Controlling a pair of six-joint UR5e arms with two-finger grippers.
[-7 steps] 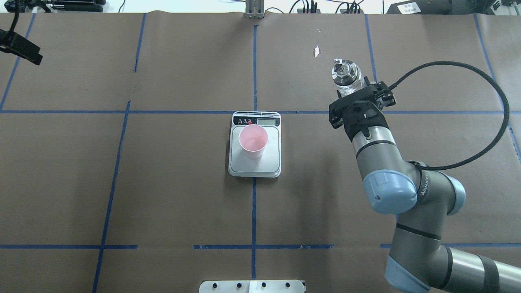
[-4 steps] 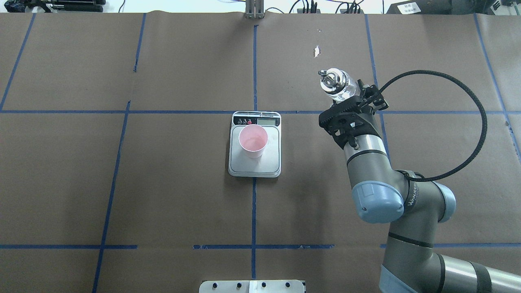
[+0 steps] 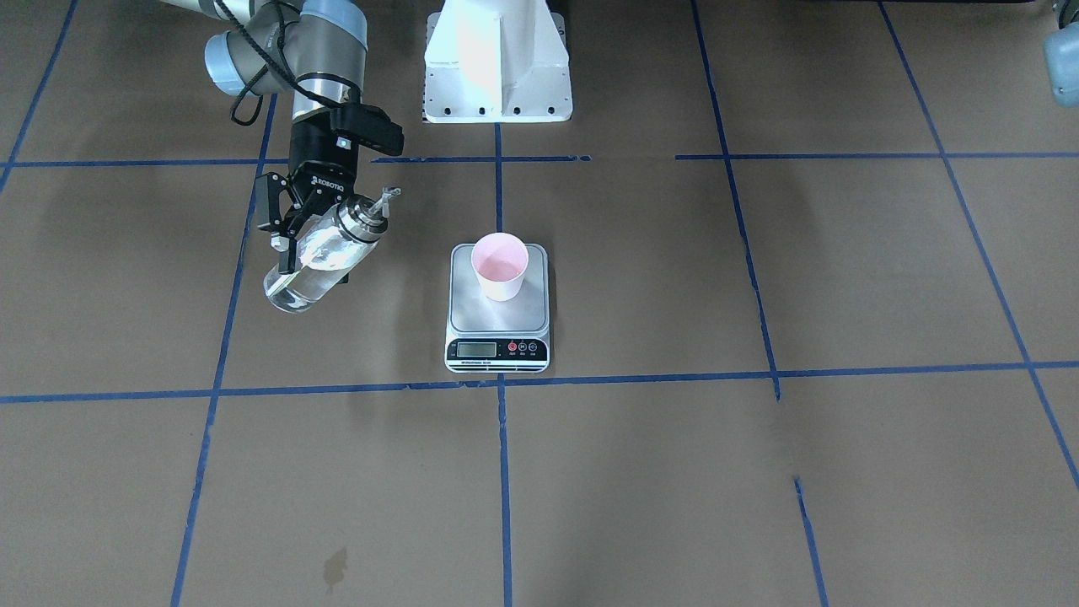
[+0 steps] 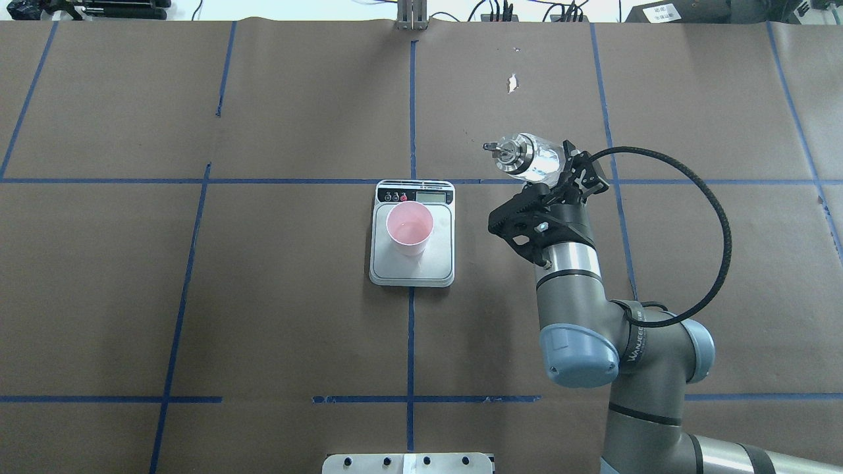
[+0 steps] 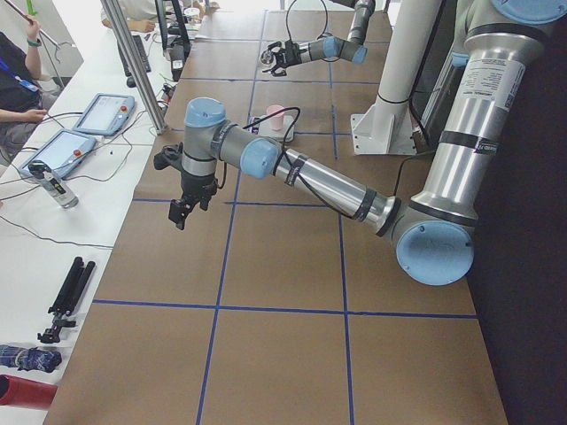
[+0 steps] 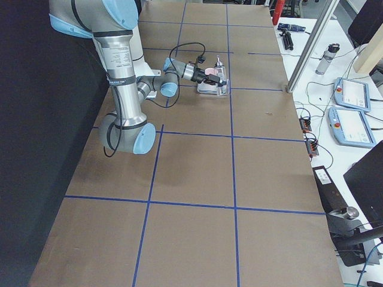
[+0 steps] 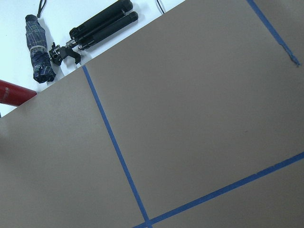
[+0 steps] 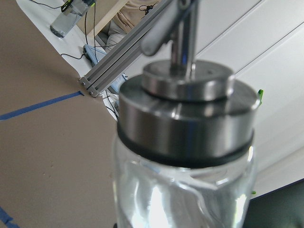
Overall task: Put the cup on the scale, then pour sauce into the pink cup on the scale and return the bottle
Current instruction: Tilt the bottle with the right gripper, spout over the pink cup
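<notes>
The pale pink cup [image 4: 409,228] stands upright on the silver scale [image 4: 440,263], seen also in the front view as the cup [image 3: 499,265] on the scale [image 3: 472,316]. My right gripper [image 4: 558,176] is shut on the clear glass bottle [image 4: 527,158], held above the table to the right of the scale. The bottle is tilted, with its metal spout pointing toward the scale. In the front view the bottle [image 3: 320,253] hangs tilted in the gripper [image 3: 295,240]. The right wrist view shows its cap [image 8: 185,114] close up. My left gripper [image 5: 182,212] shows only in the left side view; it is open.
The robot's white base [image 3: 497,59] stands behind the scale. A small pale stain [image 3: 333,566] marks the paper near the operators' side. A tripod [image 7: 97,23] and a folded umbrella [image 7: 40,50] lie off the table's left end.
My right arm has carried the bottle left and nearer the scale, and the bottle has tilted so its spout points toward the scale. The left gripper has left the overhead view's top-left corner.
</notes>
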